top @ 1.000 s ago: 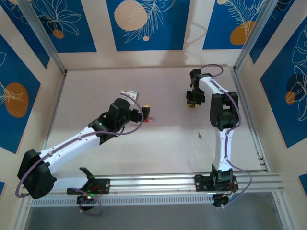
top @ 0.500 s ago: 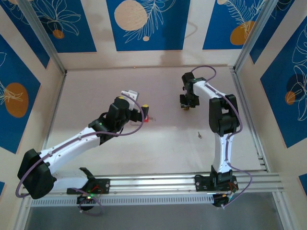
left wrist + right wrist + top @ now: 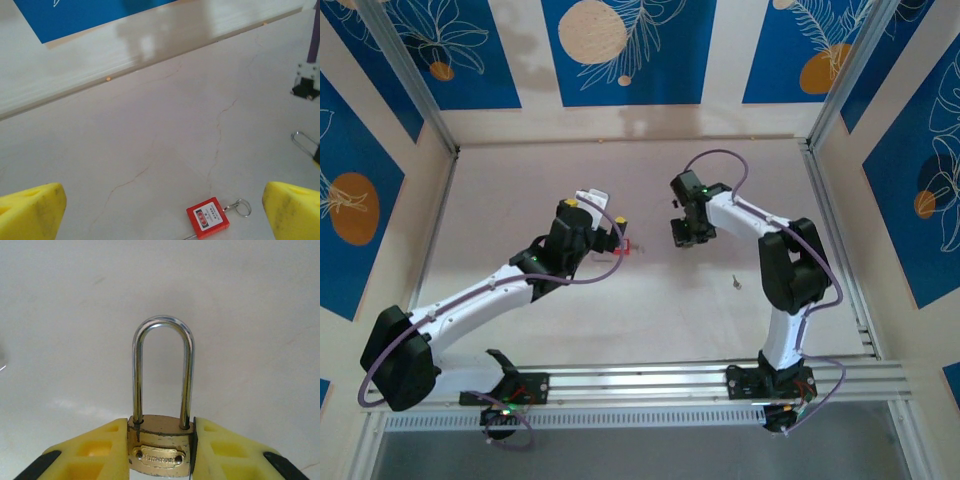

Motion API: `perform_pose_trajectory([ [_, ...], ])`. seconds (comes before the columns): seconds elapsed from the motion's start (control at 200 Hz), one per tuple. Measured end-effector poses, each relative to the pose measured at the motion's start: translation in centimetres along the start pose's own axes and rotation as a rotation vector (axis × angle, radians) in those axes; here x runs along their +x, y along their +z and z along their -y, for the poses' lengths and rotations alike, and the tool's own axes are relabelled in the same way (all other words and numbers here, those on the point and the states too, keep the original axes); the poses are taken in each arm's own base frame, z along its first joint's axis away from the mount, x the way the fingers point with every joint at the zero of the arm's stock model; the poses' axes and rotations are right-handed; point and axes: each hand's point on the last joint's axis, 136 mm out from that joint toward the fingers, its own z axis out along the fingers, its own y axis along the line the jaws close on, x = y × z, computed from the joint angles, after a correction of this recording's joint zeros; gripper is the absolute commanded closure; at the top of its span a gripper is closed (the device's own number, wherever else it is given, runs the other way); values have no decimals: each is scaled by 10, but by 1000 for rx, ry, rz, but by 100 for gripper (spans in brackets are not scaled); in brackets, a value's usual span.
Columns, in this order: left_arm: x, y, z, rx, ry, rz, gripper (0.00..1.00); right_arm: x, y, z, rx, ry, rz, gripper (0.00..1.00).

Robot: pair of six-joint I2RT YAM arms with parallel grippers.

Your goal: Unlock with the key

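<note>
Right wrist: right claw [image 3: 159, 436] grips brass padlock [image 3: 160, 452]; left wrist: left claw [image 3: 162, 212] gaping.

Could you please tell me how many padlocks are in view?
2. A brass padlock is clamped in the right gripper; a red padlock lies on the table by the open left gripper. More could hide under the arms.

tiny thin silver-grey key [image 3: 733, 282] lying flat, alone, right of centre
</note>
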Motion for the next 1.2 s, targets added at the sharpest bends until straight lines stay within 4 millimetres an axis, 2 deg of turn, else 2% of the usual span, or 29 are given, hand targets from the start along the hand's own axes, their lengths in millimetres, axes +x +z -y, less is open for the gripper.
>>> perform_pose_trajectory([
  [0.305,1,-1,-4,-23,17,5,0,50,1,-104,-91,-272,-31,69],
  [0.665,35,-4,-16,-72,132,-108,0,73,31,-117,-69,-371,-103,68],
  [0.965,34,-6,-18,-86,141,-106,0,74,31,-119,-84,-375,-82,63],
  [1.2,31,-7,-13,-73,136,-83,0,76,29,-121,-135,-349,-77,54],
])
